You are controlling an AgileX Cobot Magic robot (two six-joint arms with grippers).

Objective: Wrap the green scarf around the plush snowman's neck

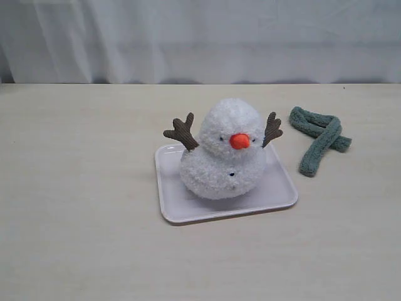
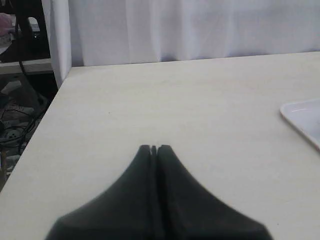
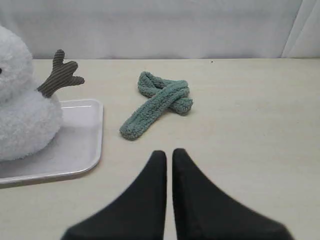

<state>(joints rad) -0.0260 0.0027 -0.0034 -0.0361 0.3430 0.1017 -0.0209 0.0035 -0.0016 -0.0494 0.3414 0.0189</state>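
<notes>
— Where do we find the fuzzy dark-green fabric scarf (image 3: pixel 155 109)?
— Folded over itself on the pale wooden table (image 1: pixel 94 238), ahead of our right gripper (image 3: pixel 168 152) and apart from it, just beside the white plastic tray (image 3: pixel 85 145) bearing the fluffy white plush snowman (image 1: pixel 222 157).
— And our fingers?
— Both pairs are pressed together and hold nothing. Our left gripper (image 2: pixel 154 148) faces only the table and a corner of the tray.

Plush snowman (image 1: pixel 219 168) is seen white, nose (image 1: pixel 239 141) orange, arms (image 1: pixel 182 132) ribbed brown; scarf (image 1: pixel 319 139) muted green; tray (image 1: pixel 188 212) white; table (image 1: pixel 75 188) beige.
</notes>
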